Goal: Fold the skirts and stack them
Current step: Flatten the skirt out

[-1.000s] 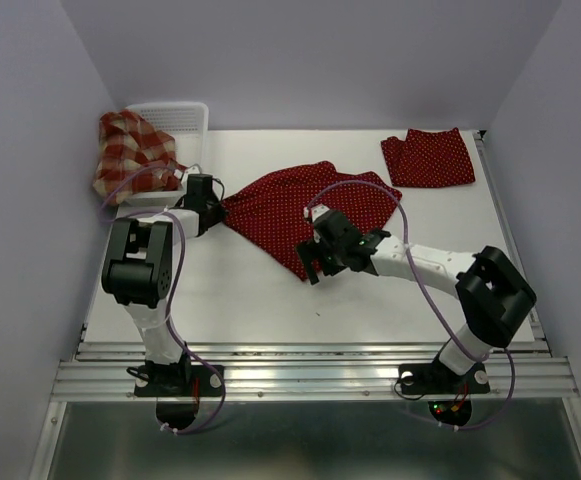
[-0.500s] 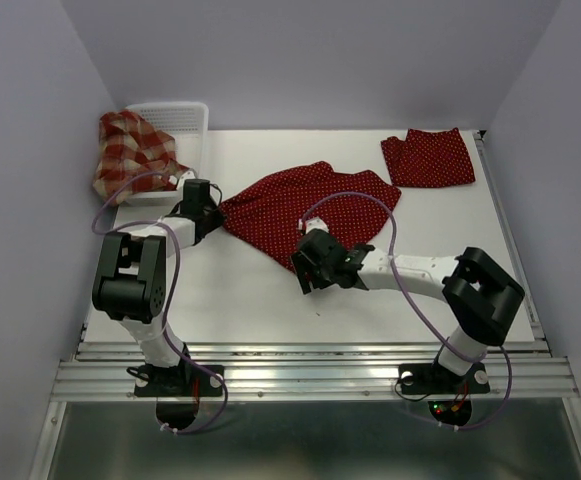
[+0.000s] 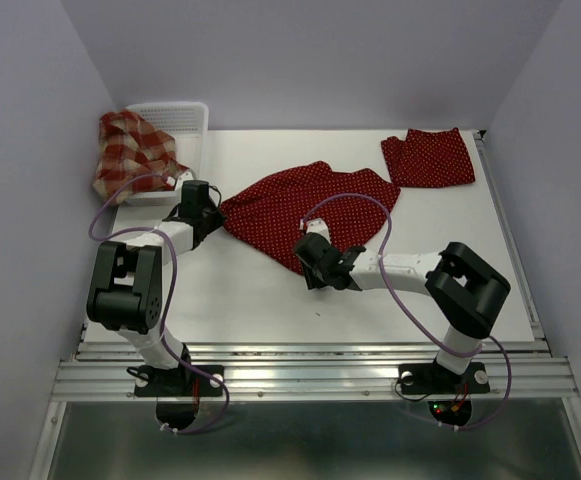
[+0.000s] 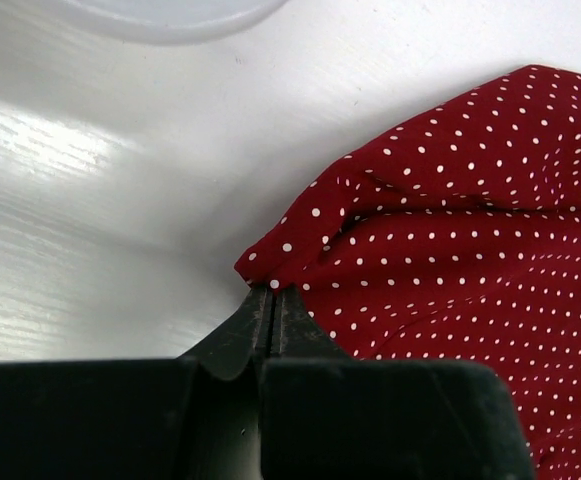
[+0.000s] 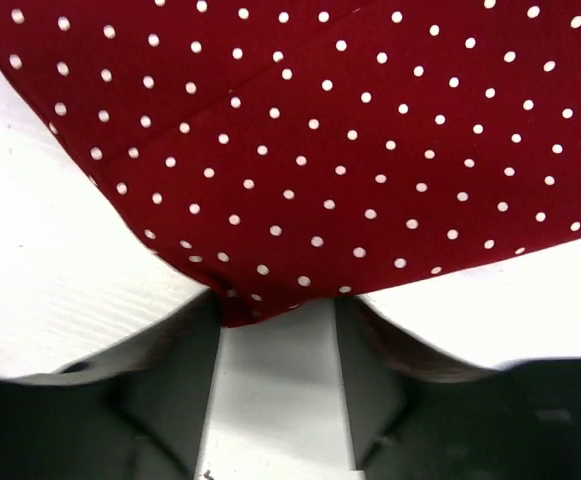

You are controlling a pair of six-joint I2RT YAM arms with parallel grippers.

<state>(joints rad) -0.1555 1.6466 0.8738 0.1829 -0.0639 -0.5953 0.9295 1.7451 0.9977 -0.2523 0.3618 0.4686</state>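
Pinching soft dotted skirt at pointed corner: left fingers.

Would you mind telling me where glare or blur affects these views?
Left wrist: bright glare streaks the table, and the basket rim is soft. Right wrist: the right tool is blurred, the dotted skirt sharp. Top external: even light, soft shadows.
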